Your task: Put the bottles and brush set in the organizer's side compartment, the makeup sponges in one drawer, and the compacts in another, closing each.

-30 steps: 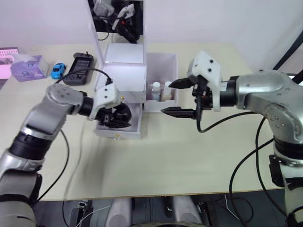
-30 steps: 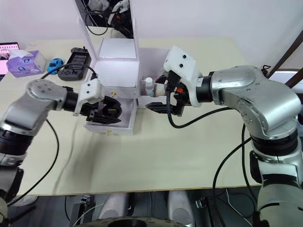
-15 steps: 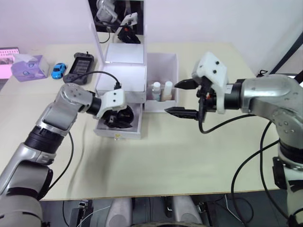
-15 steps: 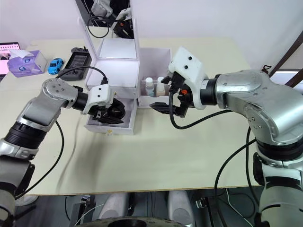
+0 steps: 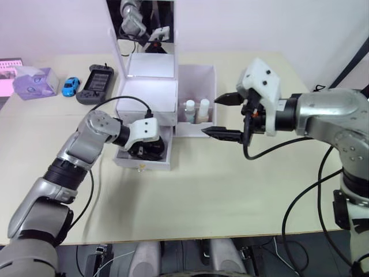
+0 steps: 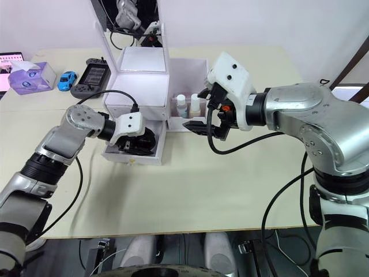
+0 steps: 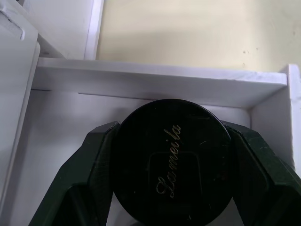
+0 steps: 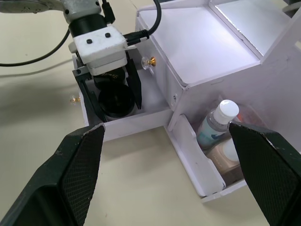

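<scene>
Pale counter [image 5: 190,190] holds a white organizer [image 5: 151,95] with its lower drawer [image 8: 134,120] pulled open. Left tool [image 5: 151,151] is closed around a black compact [image 7: 171,160], held inside that drawer, apparently to set it down. Right tool [image 5: 226,116] hangs wide open and empty beside the side compartment [image 5: 199,78], where the bottles [image 8: 217,123] stand.

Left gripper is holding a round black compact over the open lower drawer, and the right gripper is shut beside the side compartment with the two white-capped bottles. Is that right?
Not quite: the right gripper is open, its two black fingers spread wide apart, as the right wrist view shows. The rest holds: the left gripper grips the round black compact over the open lower drawer, and the two white-capped bottles stand in the white side compartment.
</scene>
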`<action>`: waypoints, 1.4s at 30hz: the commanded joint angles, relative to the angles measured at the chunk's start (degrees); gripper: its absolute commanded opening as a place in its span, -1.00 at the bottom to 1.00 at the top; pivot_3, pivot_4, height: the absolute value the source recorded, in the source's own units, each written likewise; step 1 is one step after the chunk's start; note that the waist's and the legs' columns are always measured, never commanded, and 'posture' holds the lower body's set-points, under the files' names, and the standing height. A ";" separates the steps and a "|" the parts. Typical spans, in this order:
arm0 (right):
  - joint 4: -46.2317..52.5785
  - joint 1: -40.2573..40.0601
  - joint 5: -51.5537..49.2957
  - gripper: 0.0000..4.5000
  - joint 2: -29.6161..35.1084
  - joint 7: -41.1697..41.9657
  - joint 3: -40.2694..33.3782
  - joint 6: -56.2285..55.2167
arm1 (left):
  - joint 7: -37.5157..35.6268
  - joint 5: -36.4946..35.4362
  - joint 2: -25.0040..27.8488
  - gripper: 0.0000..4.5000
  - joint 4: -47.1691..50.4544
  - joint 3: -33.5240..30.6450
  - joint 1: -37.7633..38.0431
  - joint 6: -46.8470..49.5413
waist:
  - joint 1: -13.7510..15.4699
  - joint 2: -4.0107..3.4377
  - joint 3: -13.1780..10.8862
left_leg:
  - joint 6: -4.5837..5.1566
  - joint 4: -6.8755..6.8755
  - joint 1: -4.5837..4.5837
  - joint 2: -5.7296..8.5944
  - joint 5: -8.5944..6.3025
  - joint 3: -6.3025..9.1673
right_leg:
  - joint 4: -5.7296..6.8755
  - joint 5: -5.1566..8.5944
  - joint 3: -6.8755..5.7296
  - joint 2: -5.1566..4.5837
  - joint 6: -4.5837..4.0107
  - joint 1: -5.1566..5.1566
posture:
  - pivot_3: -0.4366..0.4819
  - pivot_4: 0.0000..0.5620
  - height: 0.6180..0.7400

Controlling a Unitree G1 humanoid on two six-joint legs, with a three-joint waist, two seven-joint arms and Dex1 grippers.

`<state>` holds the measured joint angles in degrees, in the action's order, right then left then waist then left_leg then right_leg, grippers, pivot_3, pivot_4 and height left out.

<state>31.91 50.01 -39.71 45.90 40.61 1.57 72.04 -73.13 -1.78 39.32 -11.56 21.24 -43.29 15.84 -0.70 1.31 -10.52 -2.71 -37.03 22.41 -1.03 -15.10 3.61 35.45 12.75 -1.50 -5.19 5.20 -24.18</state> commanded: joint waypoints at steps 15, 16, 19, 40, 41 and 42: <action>-1.21 0.86 -0.20 1.00 0.68 1.59 0.56 -3.90 | -5.27 -9.53 7.02 0.99 13.19 -10.24 -0.71 10.93 | -0.11 0.00 0.00 | 0.00 0.00 0.00 -0.01 0.00 0.01 | 0.02 0.00 0.00 0.00 0.00 0.00 | -0.05 -0.47 1.00; -1.32 0.88 -0.34 1.00 0.80 1.98 0.58 -4.05 | -6.01 -11.96 8.12 0.99 15.46 -12.19 0.23 12.88 | -0.15 0.01 0.00 | 0.00 0.00 0.00 -0.01 0.00 0.02 | 0.02 0.00 0.00 0.01 0.00 -0.01 | -0.05 -0.47 1.00; -1.68 0.78 -1.01 1.00 0.95 3.28 -0.10 -4.68 | -6.03 -18.66 9.43 0.99 20.19 -17.27 2.79 18.15 | -0.33 -0.01 0.00 | 0.00 0.02 0.00 -0.03 0.00 0.00 | -0.01 0.00 0.02 0.01 0.01 -0.01 | -0.05 -0.47 1.00; -6.27 -4.57 -2.82 1.00 6.47 19.50 0.46 -15.69 | 7.92 -31.59 4.00 -0.95 34.27 -46.07 57.35 21.50 | 0.05 -0.06 0.00 | -0.01 -0.07 -0.16 -0.58 -0.01 -0.16 | -0.19 -0.09 0.05 0.48 -0.59 0.07 | -0.05 -0.47 1.00; -6.65 -4.51 -2.08 1.00 6.34 19.24 0.84 -16.07 | 9.49 -30.25 2.96 -0.95 33.42 -44.58 57.18 20.22 | 0.19 -0.08 0.02 | -0.01 -0.06 -0.17 -0.61 -0.01 -0.15 | -0.17 -0.11 0.04 0.51 -0.62 0.06 | -0.05 -0.47 1.00; -7.00 -4.29 -1.68 1.00 6.17 19.03 1.08 -16.18 | 10.34 -29.66 2.45 -0.95 32.85 -43.33 56.77 19.69 | 0.26 -0.08 0.03 | -0.01 -0.06 -0.19 -0.63 -0.01 -0.13 | -0.17 -0.12 0.02 0.54 -0.65 0.07 | -0.05 -0.47 1.00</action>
<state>24.85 44.83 -42.29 51.41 59.85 3.20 56.93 -64.51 -32.74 41.97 21.53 -23.37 13.92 37.51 -0.44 1.23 -10.49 -2.72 -37.10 22.20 -1.66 -15.11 3.48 35.29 12.63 -1.49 -4.65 4.56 -24.09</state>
